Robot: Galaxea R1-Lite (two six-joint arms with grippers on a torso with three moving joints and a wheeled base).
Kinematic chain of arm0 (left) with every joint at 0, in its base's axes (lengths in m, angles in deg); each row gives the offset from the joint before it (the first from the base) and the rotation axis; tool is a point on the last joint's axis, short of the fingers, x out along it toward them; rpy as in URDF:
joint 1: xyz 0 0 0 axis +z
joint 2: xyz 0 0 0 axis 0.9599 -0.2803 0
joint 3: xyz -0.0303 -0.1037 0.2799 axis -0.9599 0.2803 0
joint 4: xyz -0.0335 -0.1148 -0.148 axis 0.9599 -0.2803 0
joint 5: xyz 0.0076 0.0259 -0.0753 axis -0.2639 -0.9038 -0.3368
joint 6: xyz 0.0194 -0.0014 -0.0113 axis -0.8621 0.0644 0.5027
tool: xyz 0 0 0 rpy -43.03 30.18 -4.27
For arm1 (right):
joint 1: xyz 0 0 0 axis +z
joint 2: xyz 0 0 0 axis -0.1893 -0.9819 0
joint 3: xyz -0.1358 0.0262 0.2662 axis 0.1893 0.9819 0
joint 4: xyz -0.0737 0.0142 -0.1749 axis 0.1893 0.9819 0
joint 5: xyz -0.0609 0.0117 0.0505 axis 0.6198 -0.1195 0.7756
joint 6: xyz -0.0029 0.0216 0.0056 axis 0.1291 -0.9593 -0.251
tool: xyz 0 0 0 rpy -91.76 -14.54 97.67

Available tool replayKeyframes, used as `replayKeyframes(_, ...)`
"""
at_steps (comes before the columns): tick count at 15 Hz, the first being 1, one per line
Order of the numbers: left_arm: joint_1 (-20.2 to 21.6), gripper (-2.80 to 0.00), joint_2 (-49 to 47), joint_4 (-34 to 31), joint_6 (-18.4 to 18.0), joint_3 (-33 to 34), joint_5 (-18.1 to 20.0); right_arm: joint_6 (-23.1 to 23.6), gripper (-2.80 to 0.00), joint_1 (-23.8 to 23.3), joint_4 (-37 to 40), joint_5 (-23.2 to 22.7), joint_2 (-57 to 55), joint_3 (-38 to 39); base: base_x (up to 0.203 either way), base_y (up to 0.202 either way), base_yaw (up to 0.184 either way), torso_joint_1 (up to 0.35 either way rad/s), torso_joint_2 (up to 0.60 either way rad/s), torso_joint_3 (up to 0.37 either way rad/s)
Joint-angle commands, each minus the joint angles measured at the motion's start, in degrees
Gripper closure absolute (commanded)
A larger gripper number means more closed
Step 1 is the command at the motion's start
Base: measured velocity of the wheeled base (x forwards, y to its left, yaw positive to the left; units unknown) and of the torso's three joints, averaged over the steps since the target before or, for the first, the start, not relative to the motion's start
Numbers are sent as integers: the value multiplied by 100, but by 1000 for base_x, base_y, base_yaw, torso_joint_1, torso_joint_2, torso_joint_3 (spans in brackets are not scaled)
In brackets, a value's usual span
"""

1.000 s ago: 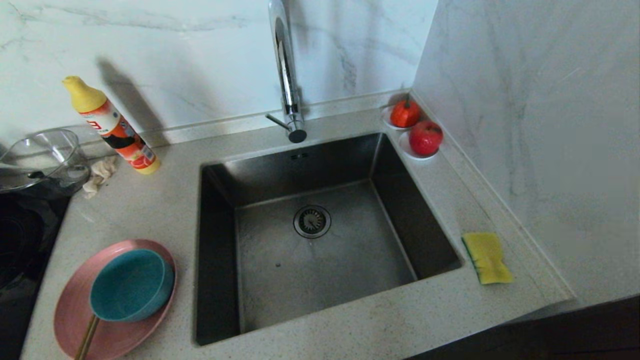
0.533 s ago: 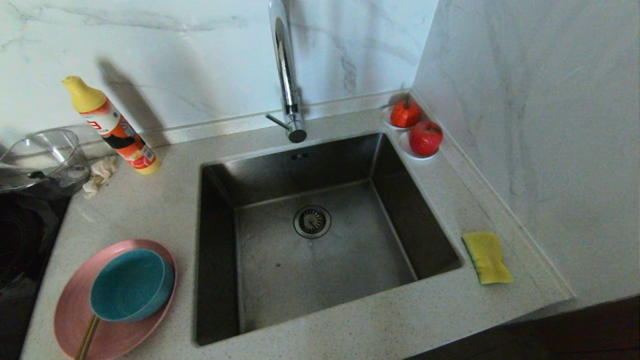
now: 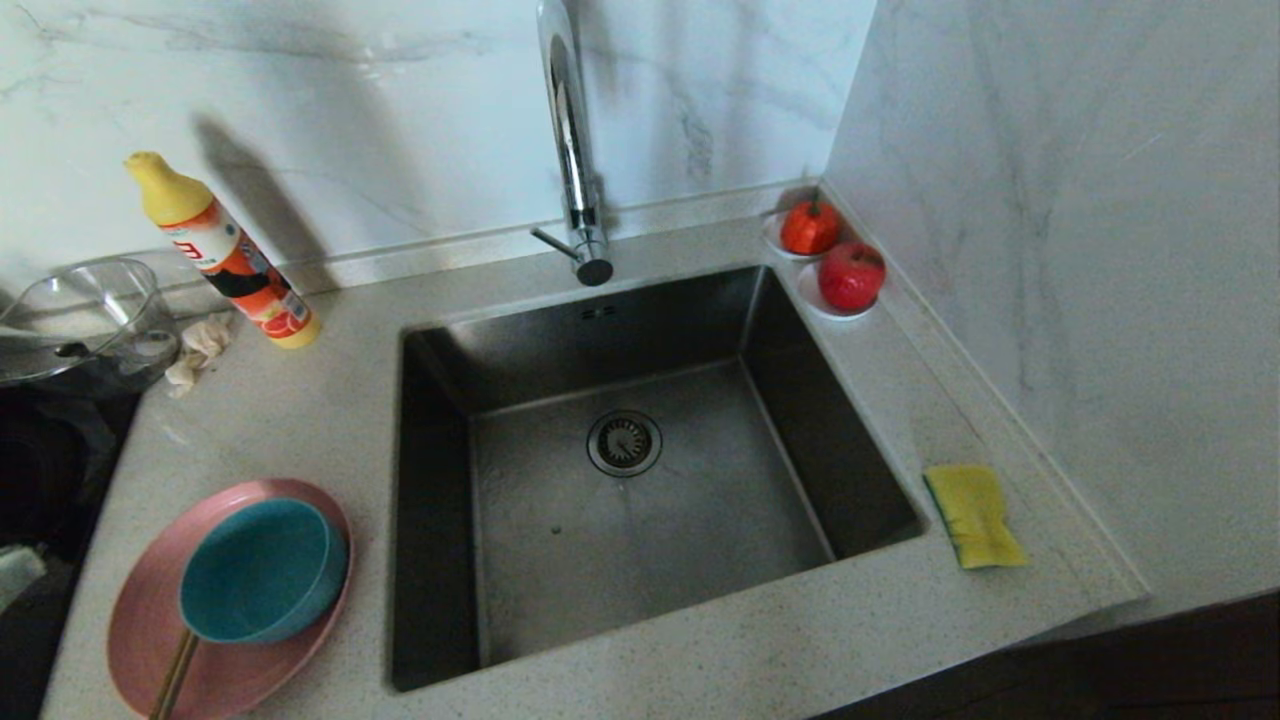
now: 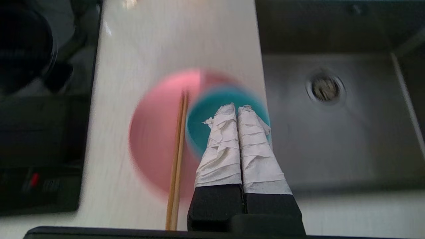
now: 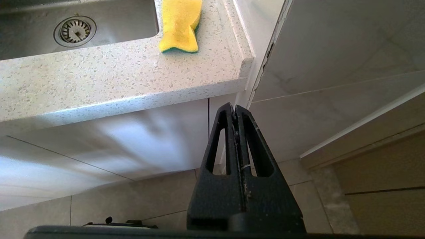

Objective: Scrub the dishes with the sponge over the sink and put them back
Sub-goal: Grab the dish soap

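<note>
Pink and matte, the plate (image 3: 150, 620) sits on the speckled countertop (image 3: 700, 660) at the near left of the sink (image 3: 640, 520), with the teal bowl (image 3: 262, 570) resting inside it toward the sink side. A pair of wooden chopsticks (image 3: 172, 680) lies on the plate, its far end reaching the bowl's near edge. The yellow sponge (image 3: 974, 516) lies flat on the counter just beside the sink's right rim, its green scouring layer showing along one edge.

From the left wrist view, the left gripper (image 4: 236, 108) hangs above the bowl (image 4: 206, 119), its 2 white-wrapped fingers (image 4: 221, 146) pressed together with nothing between them; it is well clear of the dish. In the head view only a pale tip of it shows at the far left edge. The right gripper (image 5: 235, 106) is parked above counter height, just out in front of the counter's front edge, its black fingers (image 5: 252, 149) also pressed together and holding nothing; the sponge (image 5: 181, 25) sits below and ahead of it.

Behind the sink stands the chrome tap (image 3: 572, 150). An orange detergent bottle (image 3: 225, 255) with a yellow cap, a beige rag (image 3: 200, 345) and a clear glass bowl (image 3: 80, 315) occupy the far left, and 2 red fruits on white saucers (image 3: 835, 262) sit in the far right corner.
</note>
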Motion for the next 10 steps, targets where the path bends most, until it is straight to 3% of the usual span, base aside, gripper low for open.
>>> replayKeyframes(1,-1,0,-1923,804,57,-458,-145,-2,0,3,2,2,1,1,0,0,0,0,0,0)
replayKeyframes(5,-18,0,-3682,2342,97,-1092,-821,-2,0,3,2,2,1,1,0,0,0,0,0,0)
replayKeyframes(10,-26,0,-5037,4170,72,-1318,-1516,-2,0,3,2,2,1,1,0,0,0,0,0,0)
